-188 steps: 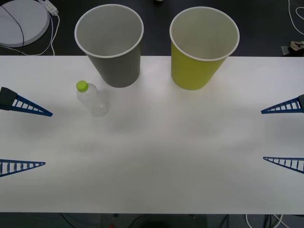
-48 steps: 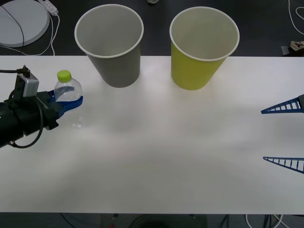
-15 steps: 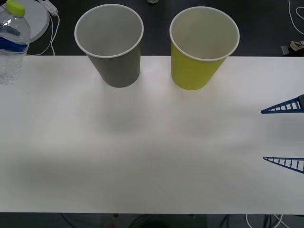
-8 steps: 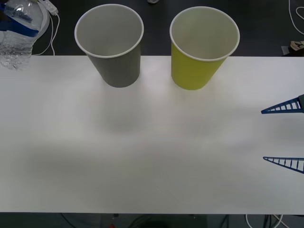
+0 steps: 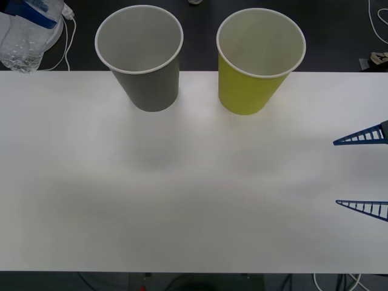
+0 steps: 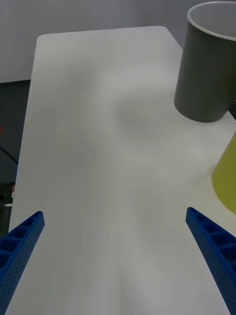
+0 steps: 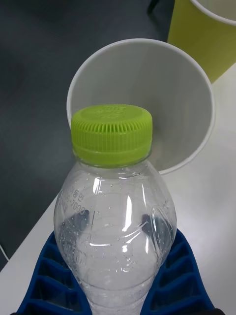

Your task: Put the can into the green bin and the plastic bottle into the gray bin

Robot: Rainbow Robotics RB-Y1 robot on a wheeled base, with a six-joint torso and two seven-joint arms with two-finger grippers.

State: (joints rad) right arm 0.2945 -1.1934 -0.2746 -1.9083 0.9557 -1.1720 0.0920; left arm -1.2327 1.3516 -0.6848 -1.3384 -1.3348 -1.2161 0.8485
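Observation:
My left gripper (image 5: 29,12) is shut on the plastic bottle (image 5: 23,42), held in the air over the table's far left corner, left of the gray bin (image 5: 142,57). In the left wrist view the blue fingers (image 7: 184,275) clamp the clear body below the lime-green cap (image 7: 112,129), and the gray bin's pale inside (image 7: 152,88) opens just beyond the cap, with the green bin (image 7: 206,34) past it. The green bin (image 5: 257,60) stands upright to the right of the gray one. My right gripper (image 5: 336,173) waits open at the table's right edge. The can is out of view.
The white table (image 5: 194,200) stretches wide between the bins and its front edge. A white cable (image 5: 66,36) lies on the dark floor behind the table's left end. From the right wrist, the gray bin (image 6: 206,74) and green bin (image 6: 227,182) stand ahead of the open right gripper (image 6: 114,212).
The left gripper has carried the bottle higher and a little farther back; its cap has passed out of the front view's top edge. The right arm has not moved.

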